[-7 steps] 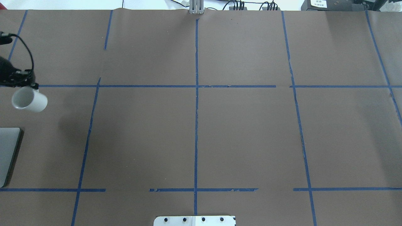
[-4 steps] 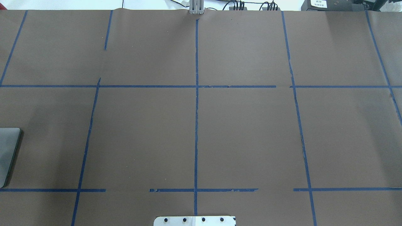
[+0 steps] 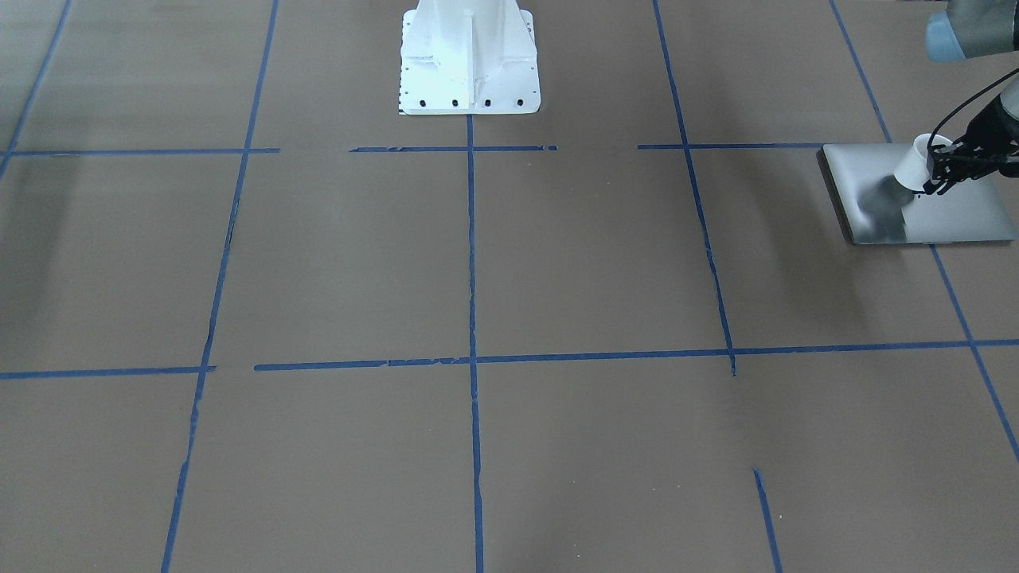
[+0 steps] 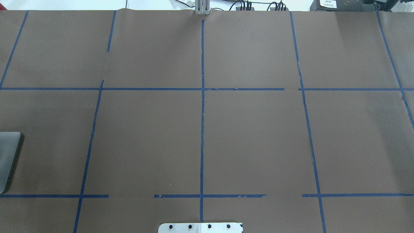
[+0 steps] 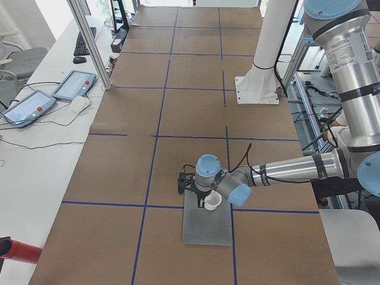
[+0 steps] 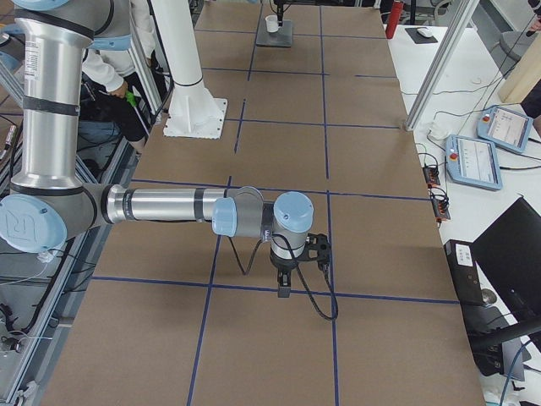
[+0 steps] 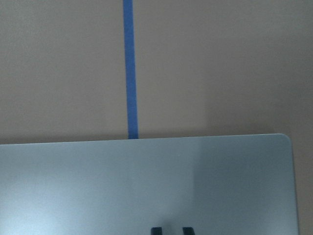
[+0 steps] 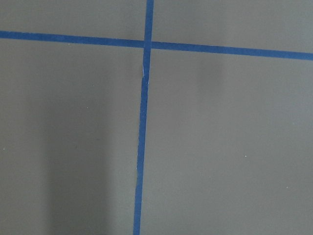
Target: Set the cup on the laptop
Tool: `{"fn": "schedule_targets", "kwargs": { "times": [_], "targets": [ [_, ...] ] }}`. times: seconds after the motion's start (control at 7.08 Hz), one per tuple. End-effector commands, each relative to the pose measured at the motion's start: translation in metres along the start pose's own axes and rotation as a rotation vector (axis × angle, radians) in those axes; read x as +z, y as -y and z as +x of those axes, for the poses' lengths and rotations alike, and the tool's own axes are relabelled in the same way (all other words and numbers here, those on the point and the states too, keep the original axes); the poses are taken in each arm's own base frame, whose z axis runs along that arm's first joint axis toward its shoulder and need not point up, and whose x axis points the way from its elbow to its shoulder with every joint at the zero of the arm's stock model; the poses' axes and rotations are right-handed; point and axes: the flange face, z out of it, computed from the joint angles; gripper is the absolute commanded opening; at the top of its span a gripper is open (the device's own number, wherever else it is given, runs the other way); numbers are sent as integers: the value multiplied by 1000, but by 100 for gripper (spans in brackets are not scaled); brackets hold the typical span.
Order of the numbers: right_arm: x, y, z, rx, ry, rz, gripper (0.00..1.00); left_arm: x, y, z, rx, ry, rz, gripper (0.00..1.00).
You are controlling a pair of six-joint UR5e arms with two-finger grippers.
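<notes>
The silver-grey laptop [image 3: 955, 215] lies closed and flat at the table's left end. It also shows in the exterior left view [image 5: 206, 228] and as an edge in the overhead view [image 4: 8, 158]. My left gripper [image 3: 933, 171] is shut on the small white cup [image 3: 911, 165] and holds it tilted just above the lid, with the cup's shadow on the lid beneath it. The cup [image 5: 212, 202] hangs over the laptop's far half. The left wrist view shows the laptop lid [image 7: 146, 186] but not the cup. My right gripper [image 6: 283, 283] points down at bare table; I cannot tell if it is open.
Brown paper with a blue tape grid covers the table. The white robot pedestal [image 3: 470, 56] stands at the middle of the robot's side. Two teach pendants [image 5: 74, 86] lie on a side bench. The right arm [image 6: 169, 205] reaches low across the table.
A second ago the left gripper held the cup at the overhead view's left edge, beyond the laptop. It has since left that view, and the laptop's visible edge is now shaded.
</notes>
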Motion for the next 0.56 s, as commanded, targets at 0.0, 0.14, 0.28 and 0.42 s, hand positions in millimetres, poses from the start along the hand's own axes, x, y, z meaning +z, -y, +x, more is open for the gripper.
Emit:
{"fn": "schedule_targets", "kwargs": {
  "times": [0.0, 0.14, 0.28, 0.42],
  "targets": [
    [0, 0, 0, 0, 0, 0, 100, 10, 1, -6, -2, 3, -9, 0],
    [0, 0, 0, 0, -1, 0, 100, 13, 5, -7, -3, 3, -10, 0],
    [0, 0, 0, -1, 0, 1, 100, 13, 8, -5, -1, 3, -8, 0],
    [0, 0, 0, 0, -1, 0, 100, 13, 16, 1, 8, -1, 1, 0]
  ]
}}
